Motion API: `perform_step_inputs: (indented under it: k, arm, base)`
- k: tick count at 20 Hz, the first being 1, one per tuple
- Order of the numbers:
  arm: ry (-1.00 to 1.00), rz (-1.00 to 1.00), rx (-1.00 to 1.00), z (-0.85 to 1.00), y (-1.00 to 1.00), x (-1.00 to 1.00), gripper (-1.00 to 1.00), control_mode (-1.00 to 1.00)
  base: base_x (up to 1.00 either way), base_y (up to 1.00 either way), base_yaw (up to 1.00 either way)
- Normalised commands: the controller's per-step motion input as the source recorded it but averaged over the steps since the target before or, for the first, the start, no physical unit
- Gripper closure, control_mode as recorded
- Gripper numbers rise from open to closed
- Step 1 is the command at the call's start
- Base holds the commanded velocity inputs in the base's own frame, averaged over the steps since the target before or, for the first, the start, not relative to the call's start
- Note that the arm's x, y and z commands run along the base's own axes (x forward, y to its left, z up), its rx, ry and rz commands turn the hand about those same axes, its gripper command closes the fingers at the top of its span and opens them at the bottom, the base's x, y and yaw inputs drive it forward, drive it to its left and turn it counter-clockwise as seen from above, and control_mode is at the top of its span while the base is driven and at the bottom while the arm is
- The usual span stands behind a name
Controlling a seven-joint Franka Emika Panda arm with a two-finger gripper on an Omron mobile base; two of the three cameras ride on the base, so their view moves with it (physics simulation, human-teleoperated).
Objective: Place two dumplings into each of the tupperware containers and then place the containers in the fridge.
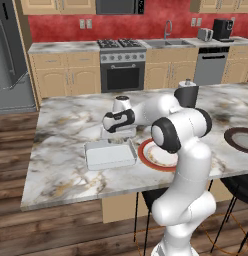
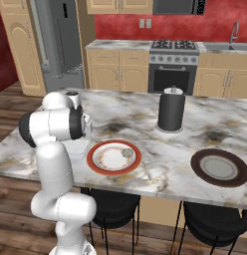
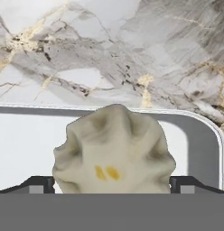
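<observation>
Seen from the hand, a beige pleated dumpling (image 3: 114, 144) sits between my gripper's (image 3: 114, 182) two dark finger tips, which grip it from both sides. Below it lies the flat white tupperware container (image 3: 23, 144) with its rounded rim. From the left base, the gripper (image 1: 117, 136) points down over the far edge of that container (image 1: 110, 155) on the marble island. Another dumpling (image 2: 128, 153) rests on the red-rimmed plate (image 2: 114, 158). The grey fridge (image 1: 8, 55) stands at the far left with its door ajar.
A black paper towel holder (image 2: 170, 112) stands mid-island. A dark brown plate (image 2: 219, 168) lies near the right front edge. Black stools sit under the island's near side. The stove (image 1: 122, 65) and the sink line the back wall.
</observation>
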Motion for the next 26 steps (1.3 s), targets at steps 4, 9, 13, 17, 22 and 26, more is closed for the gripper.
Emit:
perform_step_inputs:
  k: [4,9,13,17,22,26]
  arm:
    - [0.03,0.0,0.0,0.0,0.03,0.09,-1.0,-1.0]
    - [0.19,0.0,0.01,-0.04,0.0,0.0,-1.0,-1.0]
    - [0.17,0.0,0.0,-0.23,0.0,-0.04,-1.0,-1.0]
    - [0.03,0.0,0.0,-0.38,0.0,-0.34,-1.0,-1.0]
    - [0.0,0.0,0.0,-0.11,0.0,-0.65,-1.0,-1.0]
    - [0.0,0.0,0.0,0.0,0.0,-0.24,-1.0,-1.0]
  base:
    - [0.0,0.0,0.0]
    - [0.0,0.0,0.0]
    - [0.0,0.0,0.0]
    - [0.0,0.0,0.0]
    - [0.0,0.0,0.0]
    - [0.0,0.0,0.0]
